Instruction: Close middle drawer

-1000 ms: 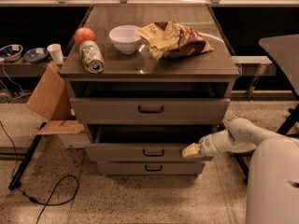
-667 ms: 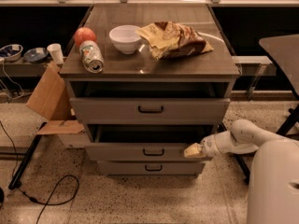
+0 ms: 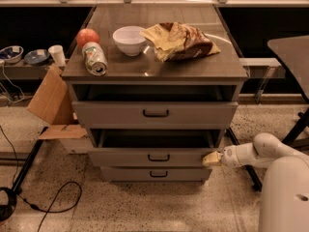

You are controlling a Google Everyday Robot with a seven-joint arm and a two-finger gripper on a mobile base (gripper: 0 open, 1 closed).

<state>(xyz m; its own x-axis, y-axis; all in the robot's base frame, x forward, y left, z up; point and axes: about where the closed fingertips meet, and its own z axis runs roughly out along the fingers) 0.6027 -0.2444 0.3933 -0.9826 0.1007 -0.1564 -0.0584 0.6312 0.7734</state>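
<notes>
The middle drawer (image 3: 145, 157) is a wide grey drawer with a small dark bar handle (image 3: 159, 157). It stands pulled out a little, with a dark gap above its front. The top drawer (image 3: 154, 114) is also pulled out. The bottom drawer (image 3: 155, 173) sits further in. My gripper (image 3: 209, 159) comes in from the right on a white arm (image 3: 256, 153). Its yellowish tip is at the right end of the middle drawer's front, touching or nearly touching it.
On the cabinet top (image 3: 203, 66) lie a red apple (image 3: 87, 36), a tipped can (image 3: 95, 58), a white bowl (image 3: 129, 39) and a chip bag (image 3: 181, 40). A cardboard box (image 3: 50, 105) leans at the left. A cable (image 3: 48, 202) lies on the floor. My white base (image 3: 285, 197) fills the lower right.
My gripper stays at the right end of the middle drawer's front. The drawer has barely moved, if at all.
</notes>
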